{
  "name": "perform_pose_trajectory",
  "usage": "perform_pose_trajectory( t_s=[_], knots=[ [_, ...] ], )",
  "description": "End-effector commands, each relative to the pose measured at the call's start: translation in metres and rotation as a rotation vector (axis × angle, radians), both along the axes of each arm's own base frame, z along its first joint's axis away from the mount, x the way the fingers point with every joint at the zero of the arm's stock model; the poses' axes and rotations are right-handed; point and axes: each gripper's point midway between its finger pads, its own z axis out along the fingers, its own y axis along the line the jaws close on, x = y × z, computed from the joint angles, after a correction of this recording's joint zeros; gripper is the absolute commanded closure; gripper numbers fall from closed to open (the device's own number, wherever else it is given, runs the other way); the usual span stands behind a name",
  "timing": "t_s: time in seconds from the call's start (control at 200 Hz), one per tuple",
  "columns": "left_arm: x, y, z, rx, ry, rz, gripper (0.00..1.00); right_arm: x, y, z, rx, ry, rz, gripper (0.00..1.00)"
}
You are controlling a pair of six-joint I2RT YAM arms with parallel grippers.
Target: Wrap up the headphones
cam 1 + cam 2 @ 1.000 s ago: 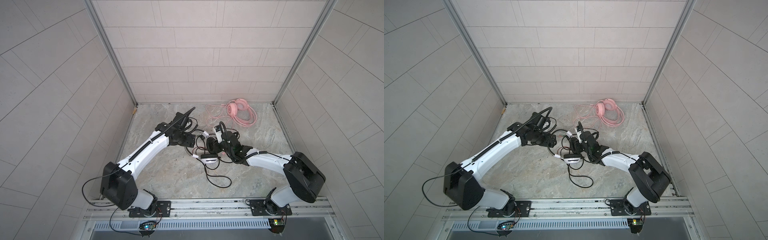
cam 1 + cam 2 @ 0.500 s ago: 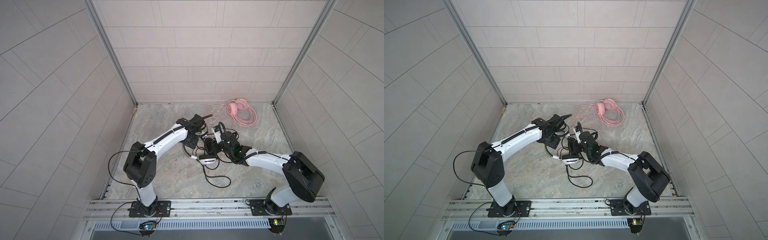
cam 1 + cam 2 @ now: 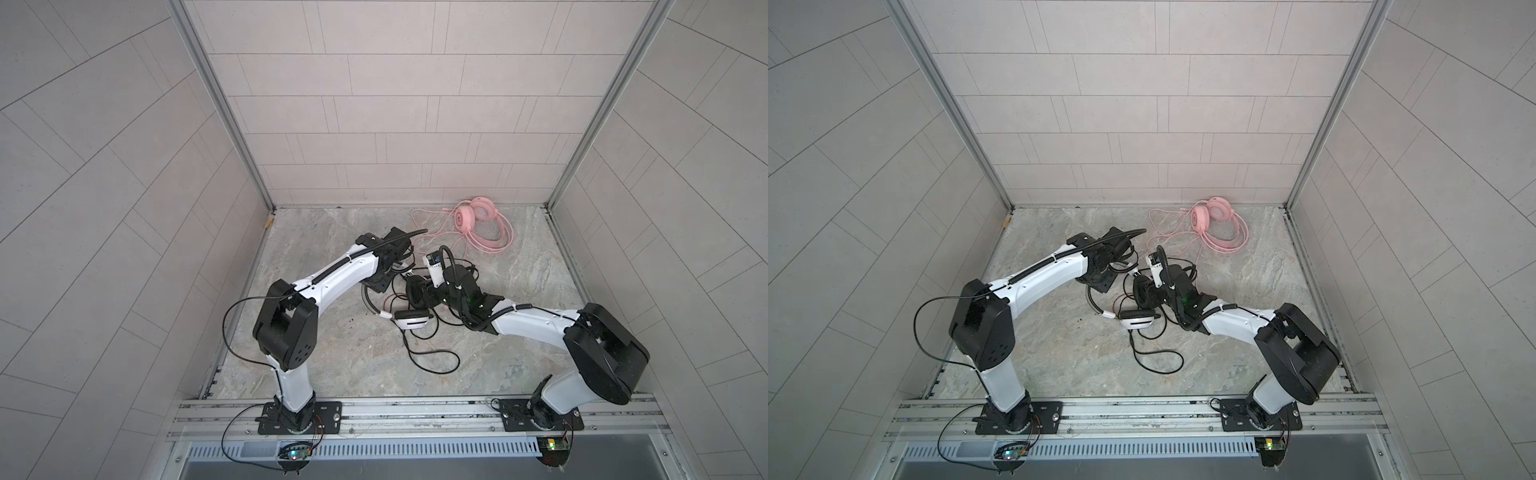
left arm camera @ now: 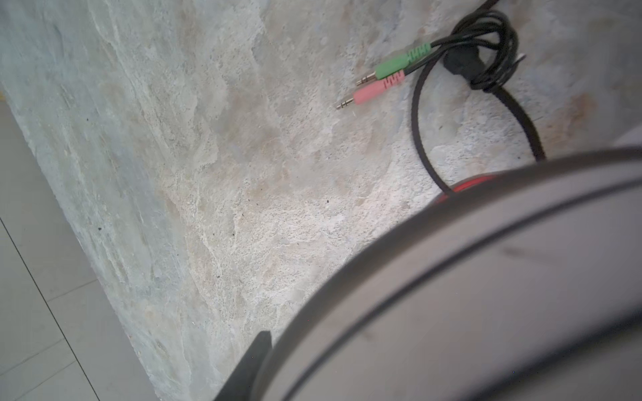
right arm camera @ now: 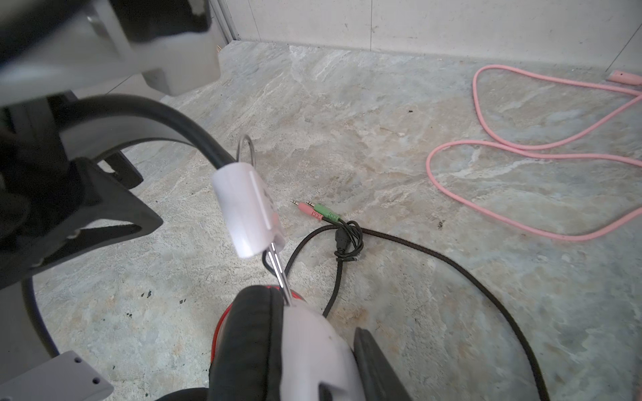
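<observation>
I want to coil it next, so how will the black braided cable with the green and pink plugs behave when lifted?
The black braided cable lies in loose curves, so it is probably floppy and will sag. Its knotted bundle near the green and pink plugs may snag. It looks light.

From high above the front rail, both top views give us nearly the same downward look over the stone floor, tiled walls and both arms. Our left wrist camera sits close over the floor, its frame half filled by the blurred headband, the colored plugs beyond. Our right wrist camera, low and near, faces the back wall and shares those plugs.
</observation>
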Motion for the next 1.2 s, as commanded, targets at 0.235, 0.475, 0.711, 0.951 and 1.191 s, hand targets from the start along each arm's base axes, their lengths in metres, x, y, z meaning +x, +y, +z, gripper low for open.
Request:
perform_pose_trajectory(
  t_s=[0.235, 0.475, 0.711, 0.951, 1.191],
  knots=[
    [-0.001, 0.015, 0.008, 0.053, -0.025, 0.002, 1.00, 0.002, 0.009, 0.030, 0.098, -0.056, 0.012, 0.45],
    [0.005, 0.058, 0.028, 0.016, -0.071, 0.128, 1.00, 0.003, -0.003, 0.037, 0.189, -0.068, -0.005, 0.18],
    [0.006, 0.080, 0.052, -0.369, -0.144, 0.315, 1.00, 0.015, -0.033, 0.044, 0.321, -0.029, -0.094, 0.16],
    [0.013, 0.103, 0.106, -0.620, -0.278, 0.391, 1.00, 0.021, -0.027, 0.040, 0.398, 0.004, -0.030, 0.18],
    [0.016, 0.119, 0.152, -0.668, -0.332, 0.446, 1.00, 0.015, -0.009, 0.046, 0.444, 0.001, 0.058, 0.20]
  ],
)
